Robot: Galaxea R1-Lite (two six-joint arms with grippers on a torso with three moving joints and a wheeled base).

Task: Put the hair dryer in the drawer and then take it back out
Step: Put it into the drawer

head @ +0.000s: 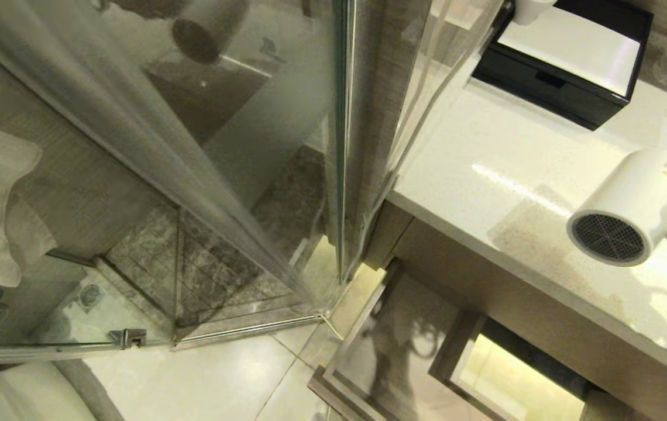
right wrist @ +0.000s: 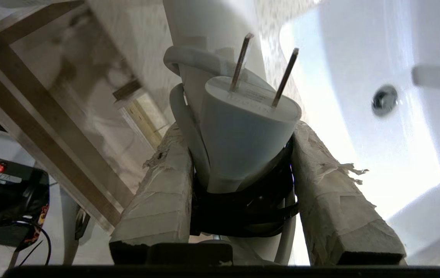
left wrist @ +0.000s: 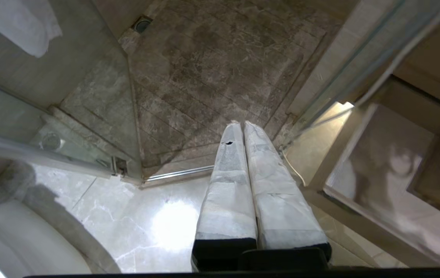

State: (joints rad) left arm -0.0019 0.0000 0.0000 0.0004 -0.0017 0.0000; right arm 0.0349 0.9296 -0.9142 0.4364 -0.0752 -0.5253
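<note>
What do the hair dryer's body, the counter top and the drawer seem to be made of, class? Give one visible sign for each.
Hair dryer: smooth white plastic, probably; even matte sheen, dark mesh grille at the end.
Counter top: polished stone or a stone-like composite; fine speckle, glossy light streak.
Drawer: wood or wood-look laminate frame with visible grain; the pale smooth inside cannot be identified.

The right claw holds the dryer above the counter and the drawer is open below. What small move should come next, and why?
Probably carry the dryer off the counter edge, toward the open drawer. The right claw is shut on its handle and cord bundle, and the drawer looks empty.
</note>
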